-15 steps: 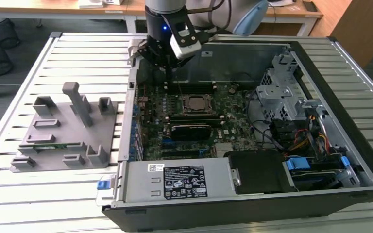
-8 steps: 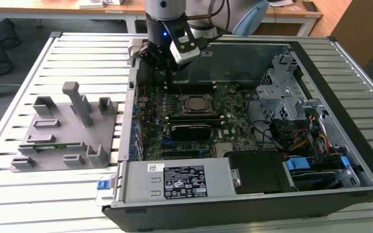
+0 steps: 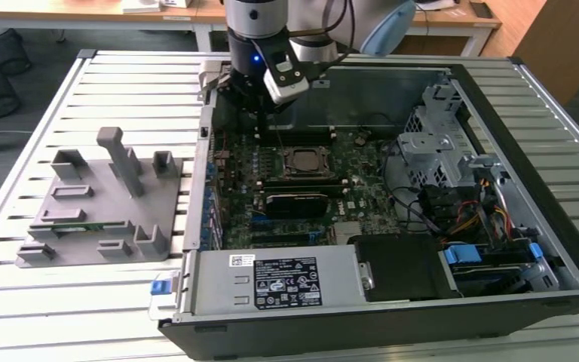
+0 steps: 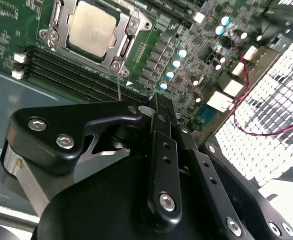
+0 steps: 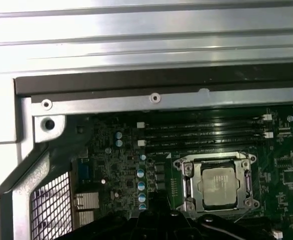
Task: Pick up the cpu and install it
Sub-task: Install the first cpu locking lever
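The cpu (image 3: 301,161) shows its pale silvery top and lies inside the metal-framed socket on the green motherboard; both wrist views have it too, cpu (image 4: 91,27) and cpu (image 5: 219,182). A thin metal lever (image 4: 119,85) stands up at the socket's edge. My gripper (image 3: 266,130) hangs over the board at the far side of the socket, a little above it and off the cpu. In the second wrist view the gripper (image 4: 154,102) has its black fingers pressed together with nothing between them.
The open computer case (image 3: 531,249) holds a drive cage (image 3: 436,139), bundled cables (image 3: 470,219) and a power supply (image 3: 280,279). Memory slots (image 5: 201,132) run beside the socket. On the slatted table at the exterior view's left lies a grey holder block (image 3: 99,204).
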`<state>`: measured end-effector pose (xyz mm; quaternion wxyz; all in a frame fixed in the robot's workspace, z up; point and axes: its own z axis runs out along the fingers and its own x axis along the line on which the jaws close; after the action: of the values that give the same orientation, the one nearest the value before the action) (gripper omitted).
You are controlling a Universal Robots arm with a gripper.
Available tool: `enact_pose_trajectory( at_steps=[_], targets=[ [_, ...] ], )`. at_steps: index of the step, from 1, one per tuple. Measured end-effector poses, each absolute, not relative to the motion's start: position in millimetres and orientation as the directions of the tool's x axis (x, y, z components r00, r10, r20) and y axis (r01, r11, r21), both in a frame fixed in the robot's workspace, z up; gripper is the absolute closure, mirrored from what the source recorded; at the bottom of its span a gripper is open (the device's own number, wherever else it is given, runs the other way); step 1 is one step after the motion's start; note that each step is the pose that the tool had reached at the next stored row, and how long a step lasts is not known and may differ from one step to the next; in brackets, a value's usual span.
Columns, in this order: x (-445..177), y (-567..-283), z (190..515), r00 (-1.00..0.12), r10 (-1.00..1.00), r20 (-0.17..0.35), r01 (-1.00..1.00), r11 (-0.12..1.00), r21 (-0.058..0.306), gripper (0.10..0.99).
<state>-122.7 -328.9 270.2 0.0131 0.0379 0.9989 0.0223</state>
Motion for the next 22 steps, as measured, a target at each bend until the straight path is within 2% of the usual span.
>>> enact_pose_trajectory(
  at_steps=[22],
  targets=[
    [-102.1, -313.2, 259.8, -0.997, 0.076, -0.024, 0.075, 0.996, 0.046, 0.980]
  ],
)
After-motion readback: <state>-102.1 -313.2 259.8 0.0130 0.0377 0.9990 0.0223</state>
